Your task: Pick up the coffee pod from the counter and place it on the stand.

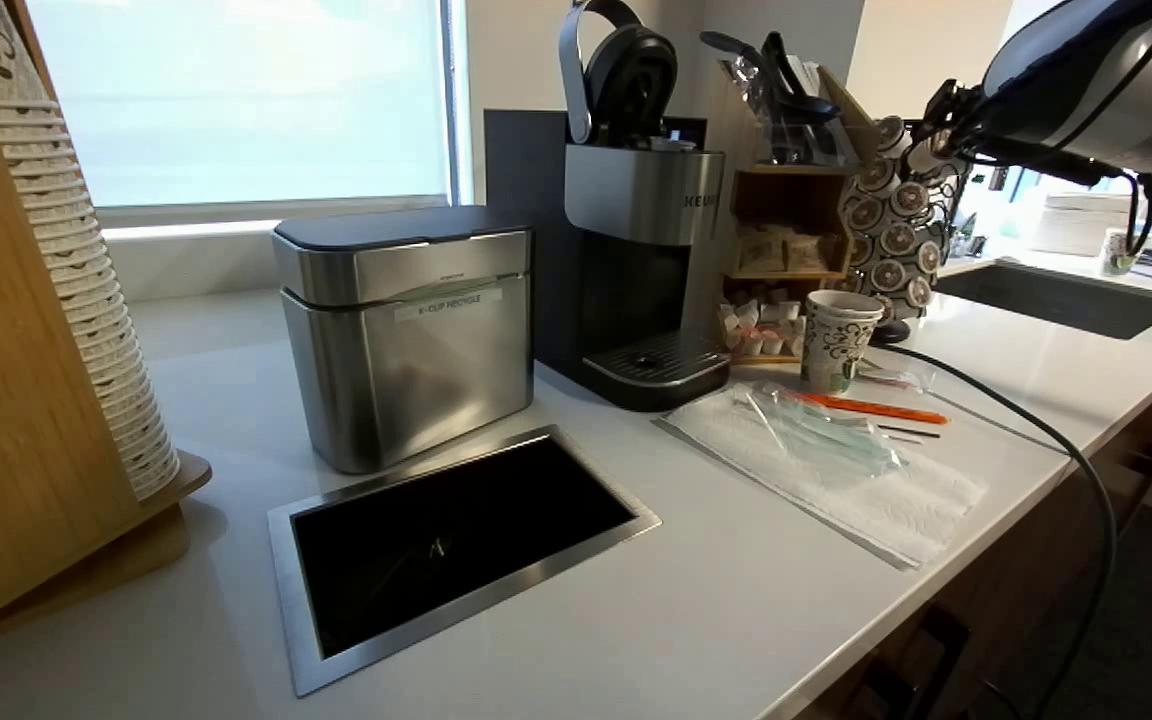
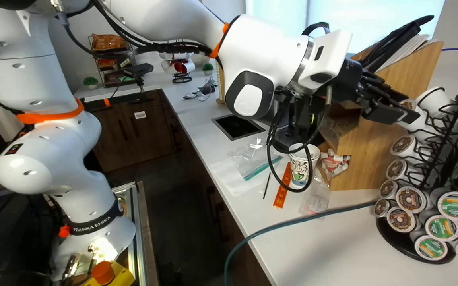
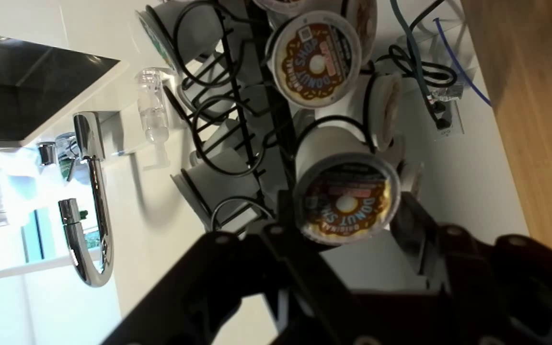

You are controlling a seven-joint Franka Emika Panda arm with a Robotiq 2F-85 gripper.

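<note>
In an exterior view, the right edge crops the stand [image 2: 447,153] and the top the arm [image 2: 169,20].

The recycle bin [image 1: 436,365] looks brushed metal — the stand [image 2: 449,155], mostly wire.

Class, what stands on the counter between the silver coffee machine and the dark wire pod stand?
A brown wooden shelf, as both exterior views show; a white patterned paper cup stands in front.

Toward the front edge of the white worktop [image 2: 332,246], the strip [image 2: 283,186] is coloured orange. A cup [image 2: 299,169] is patterned with dark scrolls, the stand [image 2: 449,157] wired in black, the coffee pod [image 3: 348,203] lidded in brown and gold.
</note>
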